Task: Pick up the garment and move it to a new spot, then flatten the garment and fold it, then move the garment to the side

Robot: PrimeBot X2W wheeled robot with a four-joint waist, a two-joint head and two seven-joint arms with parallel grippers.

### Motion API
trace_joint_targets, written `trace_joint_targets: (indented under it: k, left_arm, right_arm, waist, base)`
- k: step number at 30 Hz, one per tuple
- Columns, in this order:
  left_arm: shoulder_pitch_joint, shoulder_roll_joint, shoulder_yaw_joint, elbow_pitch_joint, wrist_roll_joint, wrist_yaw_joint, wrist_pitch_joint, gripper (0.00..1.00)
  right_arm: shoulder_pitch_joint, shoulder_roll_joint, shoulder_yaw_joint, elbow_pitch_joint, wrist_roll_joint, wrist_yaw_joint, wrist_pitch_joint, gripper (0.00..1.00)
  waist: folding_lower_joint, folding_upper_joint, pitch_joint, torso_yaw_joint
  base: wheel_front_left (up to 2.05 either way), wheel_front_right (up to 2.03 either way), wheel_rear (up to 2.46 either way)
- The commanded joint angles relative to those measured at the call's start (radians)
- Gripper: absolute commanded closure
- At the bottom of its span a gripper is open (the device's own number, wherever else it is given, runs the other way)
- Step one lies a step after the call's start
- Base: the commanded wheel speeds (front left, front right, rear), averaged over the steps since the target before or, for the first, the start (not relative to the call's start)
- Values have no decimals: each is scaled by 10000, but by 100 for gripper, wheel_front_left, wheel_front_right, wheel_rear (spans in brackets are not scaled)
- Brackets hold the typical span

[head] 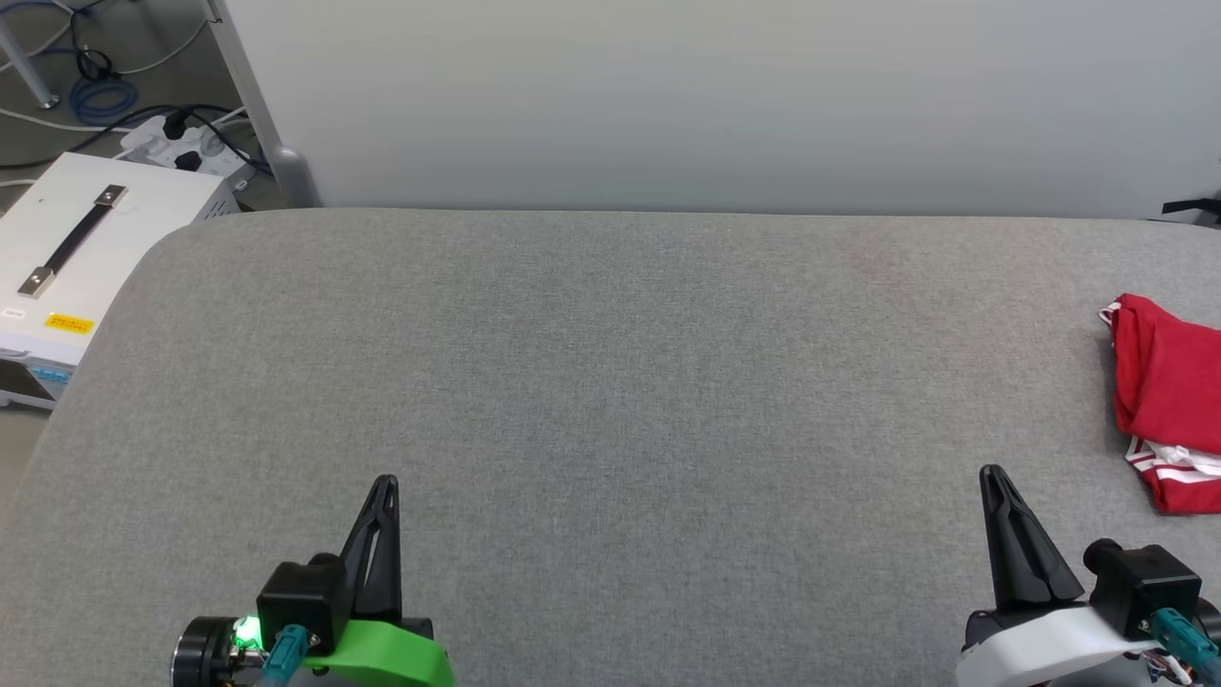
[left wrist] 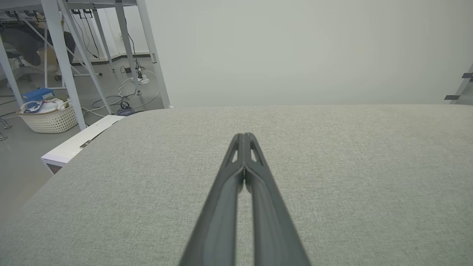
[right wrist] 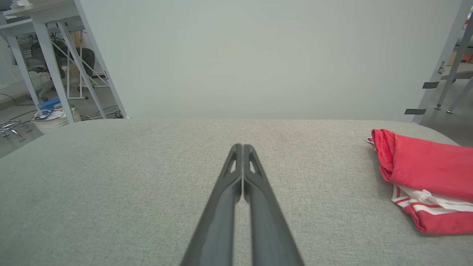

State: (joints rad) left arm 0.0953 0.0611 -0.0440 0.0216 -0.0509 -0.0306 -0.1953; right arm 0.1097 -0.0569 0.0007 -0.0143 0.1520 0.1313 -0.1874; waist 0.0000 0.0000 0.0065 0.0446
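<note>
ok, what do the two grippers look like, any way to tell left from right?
The left gripper: long black tapering jaws slotted near the tips, bright green wrist shell, black block with lit green light, teal connector. The right gripper: same black jaws, white shell, teal connector.

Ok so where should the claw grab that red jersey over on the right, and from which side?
Probably the thick rolled red edge of the garment that faces the middle of the table. Bring the right claw, shut now, in from that side, opened and low. That edge stands proud and lies nearest it.
</note>
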Motion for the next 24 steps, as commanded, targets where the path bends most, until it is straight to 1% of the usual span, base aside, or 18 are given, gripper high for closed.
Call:
trace_joint_targets:
  k: [1,24]
  left_arm:
    - [-200,-27,51,-47,72,66,50,100]
    - [-390,-48,149,-90,183,126,531,100]
  right_arm:
    - [-184,15,-5,17,-113,-1,72,100]
    - [-415,28,-5,49,-469,-2,528,100]
  waist:
    - [0,0,-1,-7]
    - [0,0,-17,-118]
  base:
    - [0,0,0]
    - [0,0,0]
